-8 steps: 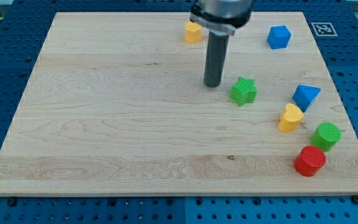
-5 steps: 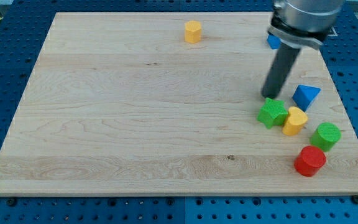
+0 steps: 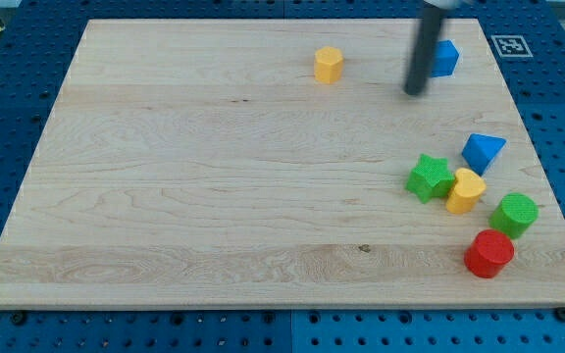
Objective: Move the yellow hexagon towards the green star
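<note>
The yellow hexagon (image 3: pixel 329 65) sits near the view's top, a little right of centre. The green star (image 3: pixel 430 177) lies at the view's right, touching a yellow heart-shaped block (image 3: pixel 465 189). My tip (image 3: pixel 415 93) rests on the board to the right of the hexagon and just left of and below a blue cube (image 3: pixel 445 58). It is well above the star and touches no block that I can see. The rod is blurred.
A blue triangular block (image 3: pixel 484 152) lies right of and above the star. A green cylinder (image 3: pixel 514 214) and a red cylinder (image 3: pixel 488 254) stand at the lower right. A printed marker (image 3: pixel 510 45) is just off the board's (image 3: pixel 165 196) top right corner.
The green star was first pushed right against the yellow heart. My tip has since moved up toward the blue cube. The yellow hexagon now lies slightly further right and lower.
</note>
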You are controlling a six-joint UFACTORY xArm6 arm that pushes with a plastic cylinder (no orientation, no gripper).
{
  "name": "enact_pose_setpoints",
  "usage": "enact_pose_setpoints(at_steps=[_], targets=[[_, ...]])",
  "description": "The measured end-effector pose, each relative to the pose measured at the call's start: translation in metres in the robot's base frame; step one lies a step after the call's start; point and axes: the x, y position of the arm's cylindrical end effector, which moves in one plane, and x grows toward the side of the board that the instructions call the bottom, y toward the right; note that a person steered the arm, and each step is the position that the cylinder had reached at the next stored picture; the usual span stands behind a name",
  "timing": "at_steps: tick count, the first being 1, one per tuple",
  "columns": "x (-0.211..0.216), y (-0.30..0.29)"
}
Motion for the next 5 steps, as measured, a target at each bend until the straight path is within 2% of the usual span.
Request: enact_pose_setpoints(at_steps=[1,2,3,4,5], targets=[[-0.009,-0.003],[-0.068,-0.07],[-0.063,-0.176],[-0.106,-0.191],[-0.146,-0.243]])
